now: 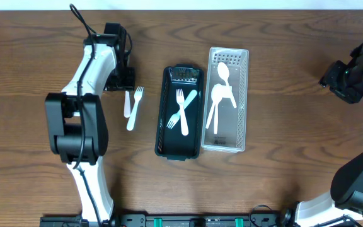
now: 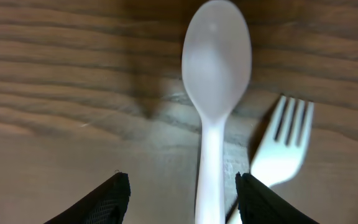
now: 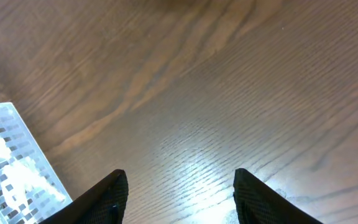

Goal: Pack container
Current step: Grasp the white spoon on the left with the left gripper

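Observation:
A white plastic spoon (image 1: 127, 102) and a white fork (image 1: 134, 108) lie side by side on the table left of the black container (image 1: 164, 126). The black container holds two crossed white forks (image 1: 183, 111). The clear container (image 1: 243, 94) holds white spoons (image 1: 220, 94). My left gripper (image 1: 121, 80) is open just above the loose spoon; in the left wrist view the spoon (image 2: 214, 93) runs between my open fingers (image 2: 183, 193), its handle close to the right finger, with the fork (image 2: 281, 146) beside it. My right gripper (image 1: 344, 82) is open and empty at the far right.
In the right wrist view my open fingers (image 3: 180, 193) hover over bare wood, with a corner of the clear container (image 3: 8, 168) at the lower left. The arm bases stand along the front edge.

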Available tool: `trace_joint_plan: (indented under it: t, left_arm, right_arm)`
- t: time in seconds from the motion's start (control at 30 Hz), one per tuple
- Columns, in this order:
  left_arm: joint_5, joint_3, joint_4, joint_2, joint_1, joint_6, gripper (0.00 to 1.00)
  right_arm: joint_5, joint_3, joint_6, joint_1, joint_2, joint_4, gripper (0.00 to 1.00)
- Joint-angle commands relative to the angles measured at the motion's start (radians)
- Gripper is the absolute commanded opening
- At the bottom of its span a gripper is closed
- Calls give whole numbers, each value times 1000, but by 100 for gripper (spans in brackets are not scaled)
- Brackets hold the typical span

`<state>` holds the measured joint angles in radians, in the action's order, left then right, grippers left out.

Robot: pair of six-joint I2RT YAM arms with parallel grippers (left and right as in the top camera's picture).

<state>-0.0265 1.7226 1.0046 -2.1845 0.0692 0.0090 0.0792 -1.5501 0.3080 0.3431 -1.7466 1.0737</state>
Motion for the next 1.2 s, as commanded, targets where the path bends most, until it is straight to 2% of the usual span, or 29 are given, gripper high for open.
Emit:
trace_joint_plan:
  t: [0.0,0.23,0.3,0.4,0.47,0.9,1.07,1.17]
  left_arm:
    - [0,-11,-4,-38,1,20,58]
    - [0,-11,-13,-72,1,21,55]
    - [1,-11,-23,-72,1,21,50]
    - [11,-11,-25,-73,1,21,37]
    - [32,-11,-28,-75,1,21,33]
    - [42,-13,-31,-84,1,9,33]
    - [41,-19,-44,-84,1,-6,32]
    - [41,-19,-46,-84,1,-6,27]
  right_arm:
    - [7,1,13,2,-5,4,57]
    - [7,1,13,2,-5,11,57]
    - [7,1,13,2,-5,12,57]
    - [7,1,13,2,-5,14,56]
    - [7,1,13,2,-5,15,57]
    - [7,1,8,2,-5,23,55]
    - [7,1,8,2,-5,23,55]
    - [7,1,8,2,-5,23,55]
